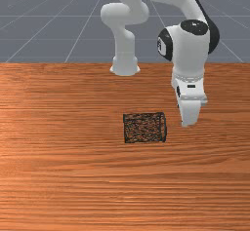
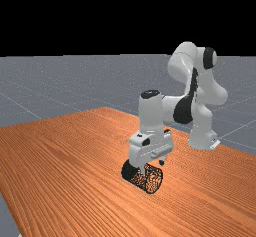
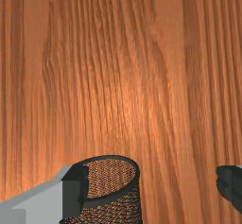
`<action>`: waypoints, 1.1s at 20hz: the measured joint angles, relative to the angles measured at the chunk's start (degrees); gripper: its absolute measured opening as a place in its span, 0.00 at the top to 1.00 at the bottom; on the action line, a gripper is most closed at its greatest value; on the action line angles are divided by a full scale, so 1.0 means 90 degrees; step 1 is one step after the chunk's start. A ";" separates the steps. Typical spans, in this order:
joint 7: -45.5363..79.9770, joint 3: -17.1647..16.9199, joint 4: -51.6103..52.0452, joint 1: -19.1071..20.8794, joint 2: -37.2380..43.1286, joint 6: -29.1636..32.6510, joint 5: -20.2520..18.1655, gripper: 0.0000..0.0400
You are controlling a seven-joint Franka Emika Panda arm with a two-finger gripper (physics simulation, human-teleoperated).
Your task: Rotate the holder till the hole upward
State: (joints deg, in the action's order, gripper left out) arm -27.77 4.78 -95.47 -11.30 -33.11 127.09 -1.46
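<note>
The holder, a black mesh cup (image 1: 144, 128), lies on its side on the table, its long side running left to right in the front view. To its right there is my gripper (image 1: 188, 123), pointing down. In the far view the gripper (image 2: 152, 166) is above and partly in front of the holder (image 2: 131, 173). The wrist view has my gripper (image 3: 152, 186) with fingers wide apart. One finger (image 3: 73, 194) overlaps the rim around the mouth of the holder (image 3: 125, 209); whether they touch I cannot tell. The other finger stands well off the holder.
The wooden table (image 1: 73, 176) extends around the holder on all sides. The arm's base (image 1: 125, 65) stands at the table's back edge in the front view.
</note>
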 joint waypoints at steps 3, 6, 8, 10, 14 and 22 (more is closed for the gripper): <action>0.0238 -0.0024 0.0394 -0.0160 -0.0198 -0.0418 0.0090 0.00; 0.0188 0.0028 0.0993 -0.0156 -0.0714 -0.0885 0.0019 0.00; 0.0171 0.0025 0.0997 -0.0156 -0.0981 -0.0647 0.0025 0.00; 0.0178 -0.0004 0.0684 -0.0171 -0.1051 -0.0072 0.0069 0.00; 0.0662 -0.0274 0.0695 -0.0567 -0.1150 0.0035 0.0471 0.00; 0.1858 -0.1076 0.1179 -0.1664 -0.1433 -0.1054 0.1706 0.00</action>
State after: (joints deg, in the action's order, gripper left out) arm -11.05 -4.91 -84.86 -26.28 -46.00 117.60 13.89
